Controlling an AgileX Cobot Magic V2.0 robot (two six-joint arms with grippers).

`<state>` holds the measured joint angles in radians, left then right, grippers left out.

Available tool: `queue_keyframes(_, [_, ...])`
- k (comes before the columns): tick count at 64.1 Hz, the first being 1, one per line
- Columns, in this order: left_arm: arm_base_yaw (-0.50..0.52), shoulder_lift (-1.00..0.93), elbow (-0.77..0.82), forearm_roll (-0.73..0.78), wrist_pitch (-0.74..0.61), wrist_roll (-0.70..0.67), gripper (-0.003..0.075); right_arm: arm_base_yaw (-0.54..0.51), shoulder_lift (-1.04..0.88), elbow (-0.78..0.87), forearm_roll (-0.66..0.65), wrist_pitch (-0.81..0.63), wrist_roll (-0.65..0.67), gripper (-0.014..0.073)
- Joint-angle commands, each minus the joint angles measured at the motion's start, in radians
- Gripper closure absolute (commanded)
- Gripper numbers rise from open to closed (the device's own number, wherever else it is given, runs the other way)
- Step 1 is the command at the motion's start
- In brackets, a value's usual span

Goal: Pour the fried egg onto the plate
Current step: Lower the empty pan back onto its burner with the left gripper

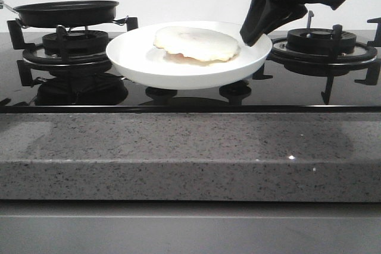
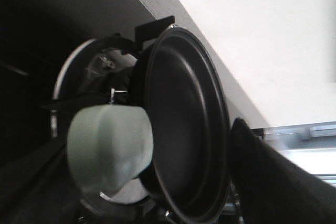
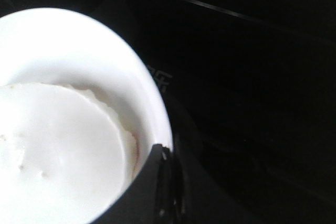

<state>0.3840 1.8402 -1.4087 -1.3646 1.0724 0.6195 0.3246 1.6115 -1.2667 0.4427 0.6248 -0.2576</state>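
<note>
The fried egg (image 1: 196, 44) lies flat on the white plate (image 1: 149, 63), which is held level above the black hob. My right gripper (image 1: 253, 33) is shut on the plate's right rim. In the right wrist view a dark finger (image 3: 152, 187) pinches the rim of the plate (image 3: 142, 72) beside the egg (image 3: 58, 150). The black frying pan (image 1: 65, 12) sits empty and level over the left burner. In the left wrist view the pan (image 2: 184, 129) faces me with its pale handle (image 2: 107, 150) close up. One dark finger (image 2: 273, 182) of my left gripper (image 2: 168, 203) stands apart from the handle.
The left burner grate (image 1: 71, 43) is under the pan and the right burner grate (image 1: 321, 43) is behind the right gripper. A grey speckled counter edge (image 1: 190, 153) runs along the front. A white wall stands behind the hob.
</note>
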Motion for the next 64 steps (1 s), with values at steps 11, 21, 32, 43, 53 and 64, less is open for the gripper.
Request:
queue_keyframes(11, [0.018,-0.154,-0.179,0.389,0.002,-0.199,0.0192,-0.002,-0.048,-0.027,0.017,-0.048,-0.008,0.0662])
queue_keyframes(21, [-0.006,-0.237,-0.239,0.563,-0.01,-0.266,0.0192,-0.002,-0.048,-0.027,0.017,-0.048,-0.008,0.0662])
queue_keyframes(32, [-0.153,-0.369,-0.24,0.866,-0.059,-0.346,0.0211,-0.002,-0.048,-0.027,0.017,-0.048,-0.008,0.0662])
queue_keyframes(43, [-0.405,-0.469,-0.211,1.194,-0.086,-0.526,0.0211,-0.002,-0.048,-0.027,0.017,-0.048,-0.008,0.0662])
queue_keyframes(53, [-0.59,-0.586,-0.069,1.365,-0.154,-0.647,0.0211,-0.002,-0.048,-0.027,0.017,-0.048,-0.008,0.0662])
queue_keyframes(64, [-0.699,-0.75,0.139,1.409,-0.244,-0.729,0.0211,-0.002,-0.048,-0.027,0.017,-0.048,-0.008,0.0662])
